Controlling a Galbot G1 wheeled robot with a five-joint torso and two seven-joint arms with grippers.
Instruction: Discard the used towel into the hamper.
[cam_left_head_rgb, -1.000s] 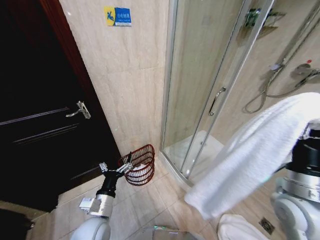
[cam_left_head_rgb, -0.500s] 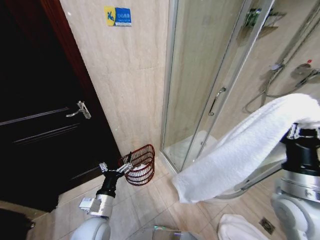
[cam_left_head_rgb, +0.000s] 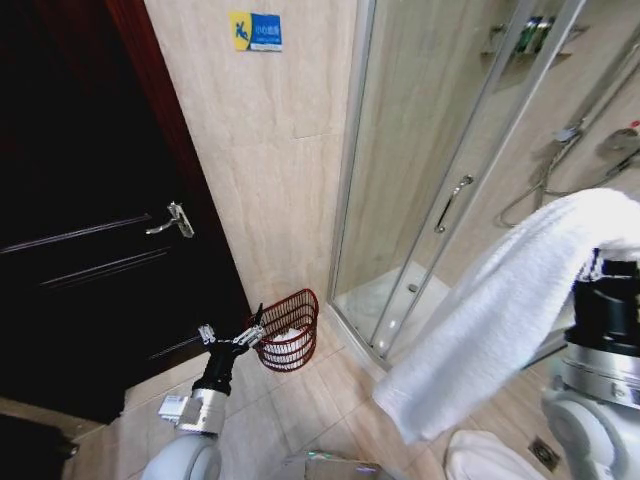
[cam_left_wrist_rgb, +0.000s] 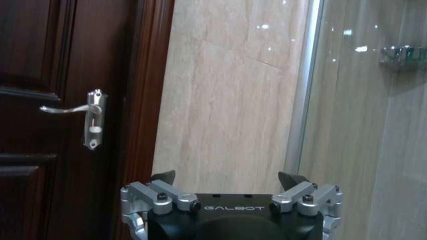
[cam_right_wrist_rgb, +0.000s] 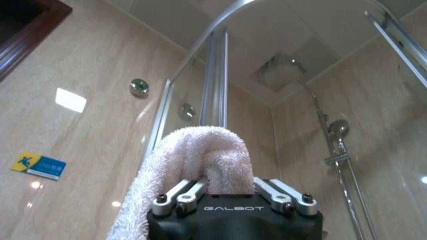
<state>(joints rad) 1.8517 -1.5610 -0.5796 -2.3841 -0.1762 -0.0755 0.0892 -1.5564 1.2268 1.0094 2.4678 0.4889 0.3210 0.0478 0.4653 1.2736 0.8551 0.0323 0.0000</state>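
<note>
Camera shifted; towel (cam_left_head_rgb: 500, 320) fold swung back right, hanging lower. Right claw (cam_right_wrist_rgb: 230, 192) clamped on towel, raised far right. Hamper (cam_left_head_rgb: 290, 330) on floor, left; left claw (cam_left_head_rgb: 245, 338) apart beside it. Drop pending.

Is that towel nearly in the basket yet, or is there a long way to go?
Picked up: the right gripper is shut on the white towel, held high by the shower. In hand: carrying it. Left: dropping it into the hamper, on the floor by the wall, near the open left gripper.
</note>
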